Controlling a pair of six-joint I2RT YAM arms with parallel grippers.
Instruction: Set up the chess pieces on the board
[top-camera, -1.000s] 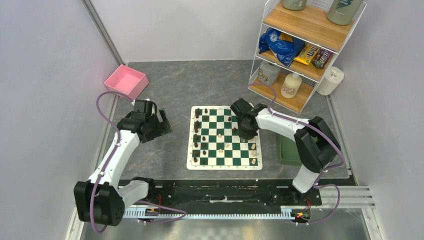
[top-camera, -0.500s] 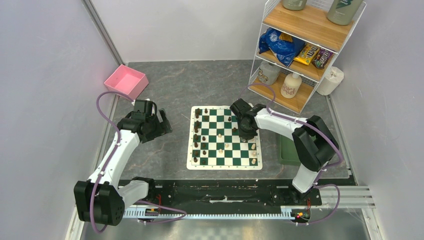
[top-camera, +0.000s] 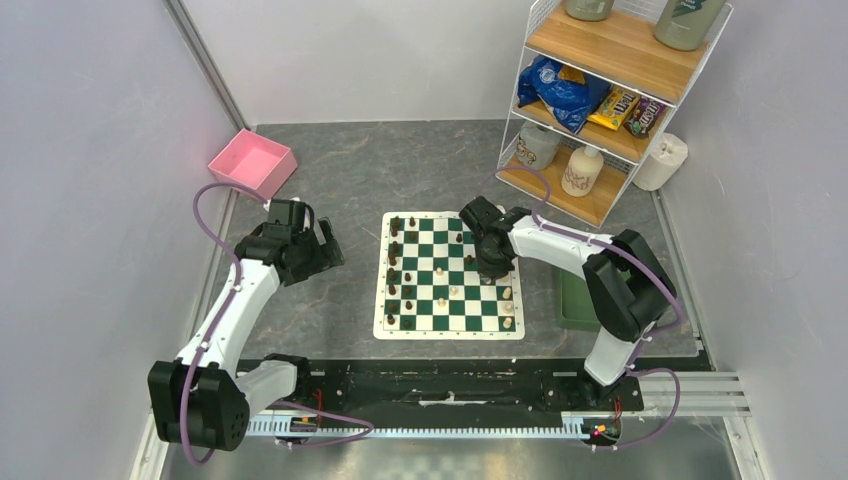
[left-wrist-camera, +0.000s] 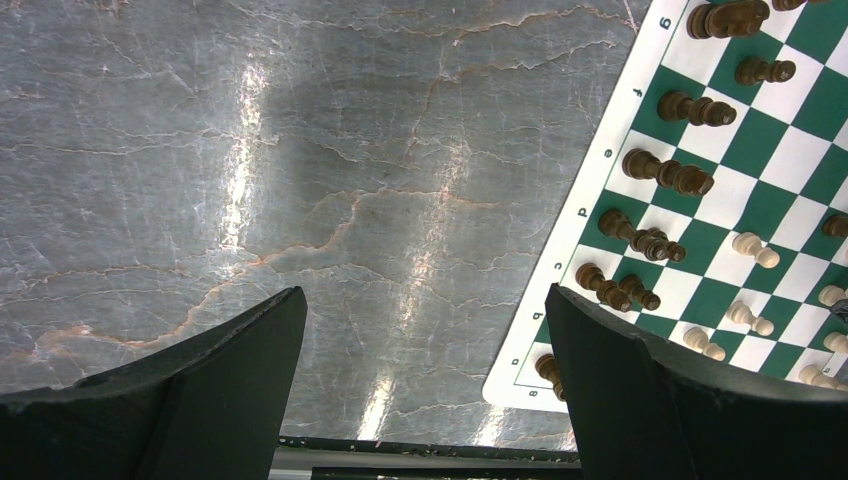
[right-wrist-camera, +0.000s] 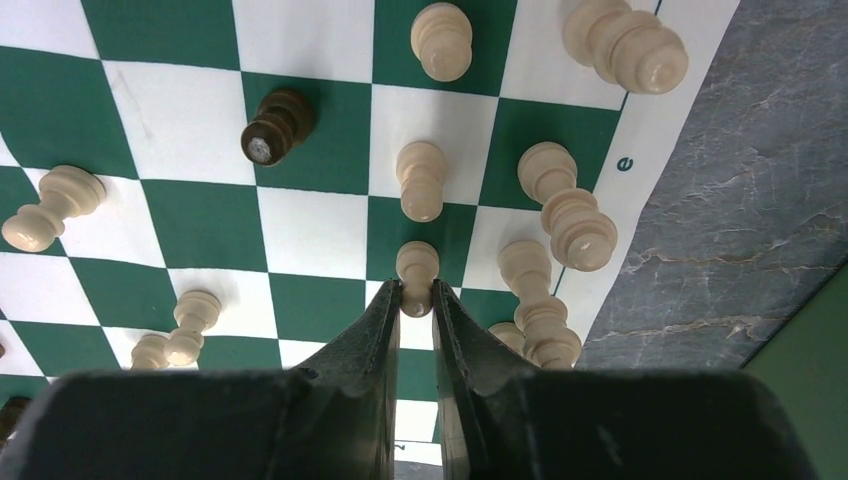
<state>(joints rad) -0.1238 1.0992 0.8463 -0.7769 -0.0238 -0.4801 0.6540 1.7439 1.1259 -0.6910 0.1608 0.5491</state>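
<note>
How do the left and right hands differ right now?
Left hand is wide open and empty; right hand is pinched on a pale pawn. Left hand hangs over bare table beside the board; right hand is over the board. Both are black and point downward.

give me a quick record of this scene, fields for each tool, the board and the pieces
left tool: open, empty, over bare table left of the board
right tool: shut on pale pawn, low over the board's right half
dark pieces: mostly in a column along the board's left side
other pale pieces: spread over mid-board and the right side
</note>
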